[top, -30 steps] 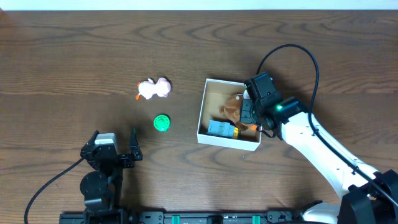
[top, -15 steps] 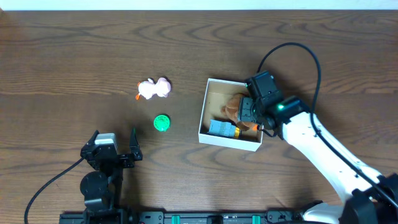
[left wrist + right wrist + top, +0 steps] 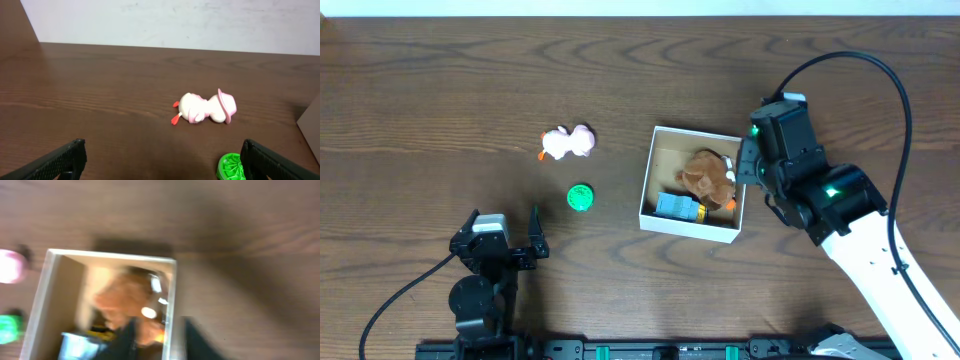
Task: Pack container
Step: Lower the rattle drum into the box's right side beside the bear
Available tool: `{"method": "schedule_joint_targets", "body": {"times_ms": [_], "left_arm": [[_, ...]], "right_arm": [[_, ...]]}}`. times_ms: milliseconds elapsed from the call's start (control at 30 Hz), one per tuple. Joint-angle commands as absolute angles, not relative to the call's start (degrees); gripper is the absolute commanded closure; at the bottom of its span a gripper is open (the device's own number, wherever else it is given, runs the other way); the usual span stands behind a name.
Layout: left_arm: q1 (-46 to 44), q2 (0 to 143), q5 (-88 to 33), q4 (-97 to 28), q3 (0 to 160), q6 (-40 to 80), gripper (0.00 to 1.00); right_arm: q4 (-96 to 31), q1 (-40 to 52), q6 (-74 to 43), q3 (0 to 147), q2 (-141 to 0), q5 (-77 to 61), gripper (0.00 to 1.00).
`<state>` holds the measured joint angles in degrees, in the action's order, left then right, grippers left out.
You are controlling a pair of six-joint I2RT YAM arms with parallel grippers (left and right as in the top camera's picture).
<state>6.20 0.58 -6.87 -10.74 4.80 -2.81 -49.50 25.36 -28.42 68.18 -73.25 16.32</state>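
Where the dark wooden table [image 3: 440, 100] extends right of its middle, the container [image 3: 686, 229] sits flat, with its white walls up and its brown floor showing. Inside it, a brown plush toy [image 3: 708, 175] lies toward the right wall. A blue block [image 3: 672, 206] lies by the wall nearest the robot, and a small yellow and orange piece [image 3: 699, 211] touches the block. The right gripper [image 3: 160, 345] hovers over the container's right wall, its blurred fingers apart and holding nothing. Well to the left, a pink toy [image 3: 567, 143] lies on its side, with a green round piece [image 3: 580, 197] near it. The left gripper [image 3: 162, 152] is held well above the table near the table's near edge, spread wide and empty.
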Motion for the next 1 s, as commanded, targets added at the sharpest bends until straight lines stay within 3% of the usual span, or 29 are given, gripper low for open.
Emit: {"method": "schedule_joint_targets", "body": {"times_ms": [0,133,300,967], "left_arm": [[6.0,0.2,-6.8,-12.7,4.0,-2.5,0.02],[6.0,0.2,-6.8,-12.7,4.0,-2.5,0.02],[6.0,0.2,-6.8,-12.7,4.0,-2.5,0.02],[6.0,0.2,-6.8,-12.7,4.0,-2.5,0.02]], "right_arm": [[-50.6,23.2,-26.9,68.5,-73.6,23.9,0.99],[-51.0,19.3,-26.9,68.4,-74.3,23.4,0.99],[-51.2,17.8,-23.0,68.1,-75.4,11.2,0.99],[-44.8,24.2,-21.1,67.4,-91.9,10.8,0.99]]}}
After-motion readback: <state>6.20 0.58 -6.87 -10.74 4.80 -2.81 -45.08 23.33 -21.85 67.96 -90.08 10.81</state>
